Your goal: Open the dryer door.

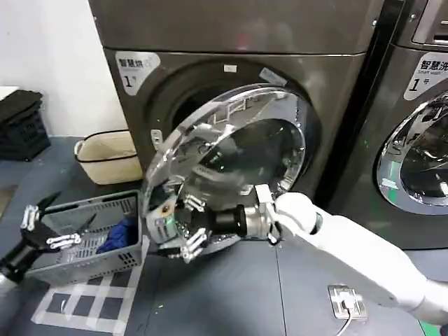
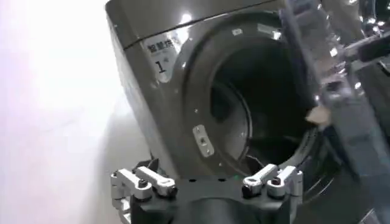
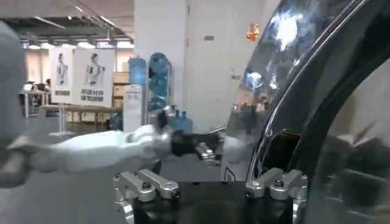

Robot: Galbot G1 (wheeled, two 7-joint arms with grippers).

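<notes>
Door (image 1: 231,150) is swung partway out from the dryer (image 1: 238,42), hinged on its right side, chrome rim tilted toward the camera, free edge to the near left. Drum opening (image 2: 256,103) is exposed behind it; in the left wrist view the dark drum interior and the latch plate (image 2: 203,140) on the opening's left rim are visible, with the "1" sticker (image 2: 161,55) above on the front panel.

Right gripper (image 1: 183,231) sits at the lower-left edge of the door, arm reaching in from the near right across the floor. Its fingers (image 3: 277,182) are spread, released, not clamped on anything; in the right wrist view the chrome rim curves just beside one finger, contact cannot be confirmed.

Left gripper (image 1: 49,227) is parked at the near left, over the near-left corner of the grey plastic basket (image 1: 98,238), well apart from the door. Fingers released, spread wide, nothing between them.

Basket holds a blue cloth (image 1: 122,234). Beige bag (image 1: 108,155) stands on the floor farther back, left of the dryer. Second grey machine (image 1: 420,126) stands to the right, its door shut. Small white plate with a cable (image 1: 346,302) lies on the floor, near right.
</notes>
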